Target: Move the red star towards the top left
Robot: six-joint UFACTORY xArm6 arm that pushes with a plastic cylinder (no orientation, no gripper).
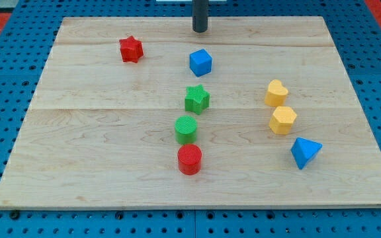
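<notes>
Red star is sitting in the upper left part of the wooden board, and every place below is given relative to it. The board is lying flat, with the star not far from its top-left corner. My tip is hanging well to the star's right and slightly above, touching nothing. The blue cube is resting to the star's right, just below the tip. To push well, I am judging that the tip should be swinging round to the star's lower right, clear of the cube, then sliding diagonally. No jaws are fitted; the rod is holding nothing.
</notes>
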